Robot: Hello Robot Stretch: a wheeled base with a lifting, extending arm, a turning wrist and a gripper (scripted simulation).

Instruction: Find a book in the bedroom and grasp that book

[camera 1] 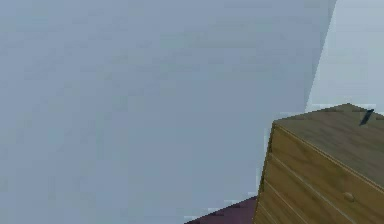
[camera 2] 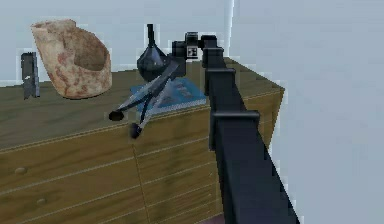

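A flat blue book [camera 2: 183, 96] lies on top of a wooden dresser [camera 2: 70, 165] in the arm side view. The dark arm [camera 2: 235, 130] reaches out over the dresser top. My gripper [camera 2: 126, 122] slants down and left across the book, its thin fingers [camera 2: 150, 97] ending near the dresser's front edge. With the book lying on the surface behind it, the gripper holds nothing.
A dark vase [camera 2: 151, 58] stands just behind the book. A mottled stone-like bowl [camera 2: 70, 58] and a small dark upright object [camera 2: 30, 74] sit further left. In the forward view the dresser [camera 1: 325, 165] stands at the lower right against a pale wall [camera 1: 150, 90].
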